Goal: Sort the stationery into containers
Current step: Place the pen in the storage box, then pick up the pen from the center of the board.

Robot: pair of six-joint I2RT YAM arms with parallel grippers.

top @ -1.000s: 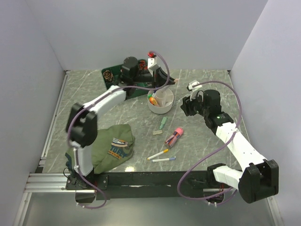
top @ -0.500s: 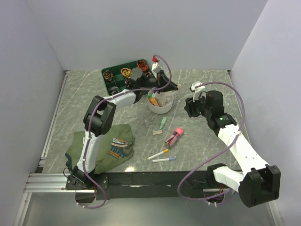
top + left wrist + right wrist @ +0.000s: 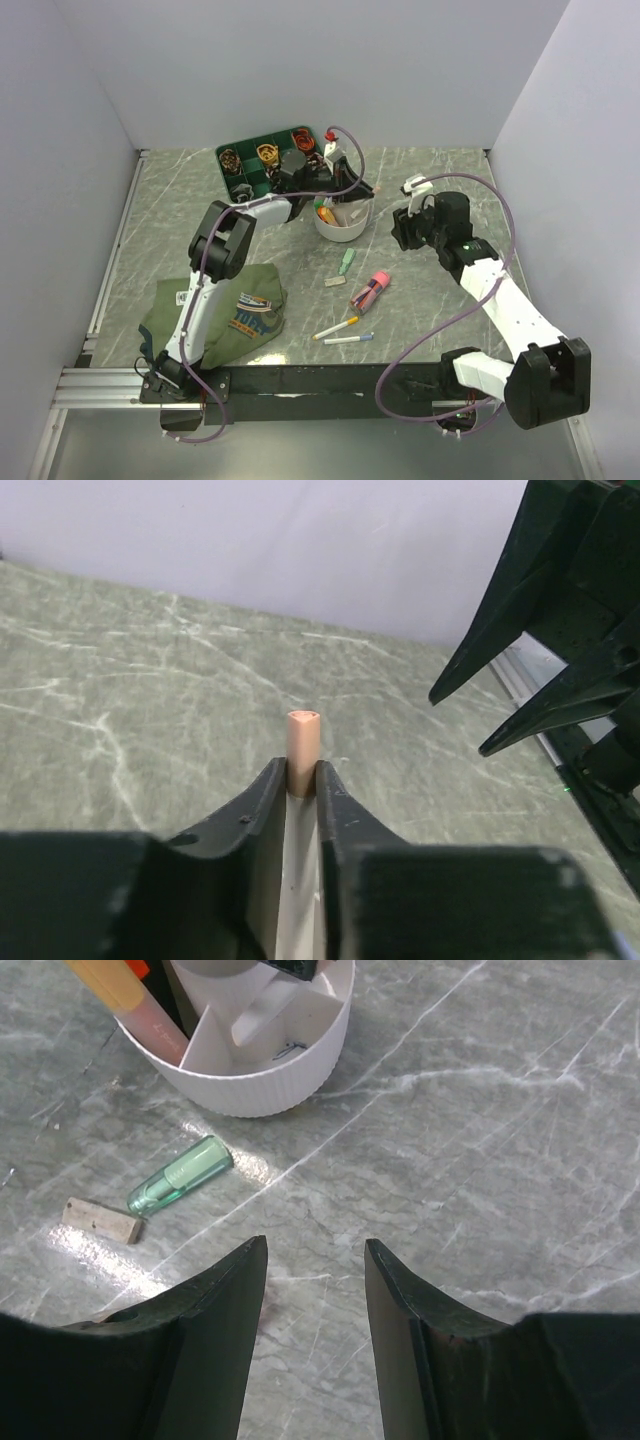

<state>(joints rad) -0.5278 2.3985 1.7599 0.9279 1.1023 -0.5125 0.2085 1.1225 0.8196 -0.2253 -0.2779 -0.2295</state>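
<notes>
Setting: a grey-green marbled table [image 3: 450, 180] sat inside plain white walls, with both arms mounted at its near edge.
Container: the white cup [image 3: 343, 222] stood toward the back of the table, just in front of the green tray [image 3: 250, 165]. Its dividers split it into slots, where the items leaned.
Already sorted: an orange marker [image 3: 130, 1000] leaned in one outer slot of the cup, tip up.
Left gripper: the left gripper [image 3: 302, 770] was reached out over the cup, jaws pinched together on a peach stick [image 3: 302, 742]. The stick poked out past the fingertips, probably so it could be dropped end-first into a slot.
Right gripper: the right gripper [image 3: 315, 1250] hung low beside the cup with its jaws apart and nothing between them. It pointed more sideways than down, apparently waiting clear of the left arm's drop.
Loose nearby: a green marker [image 3: 180, 1175] lay flat just in front of the cup, with a small tan block [image 3: 100, 1220] near it.
Loose further out: a pink highlighter [image 3: 372, 288] lay mid-table, and a yellow pen [image 3: 336, 328] and a white pen [image 3: 348, 339] lay close together near the front edge.
Not for sorting: the olive shirt [image 3: 225, 315] was bunched at the front left, apart from the stationery.
Progress: judged early, since most pieces lay outside the cup.
</notes>
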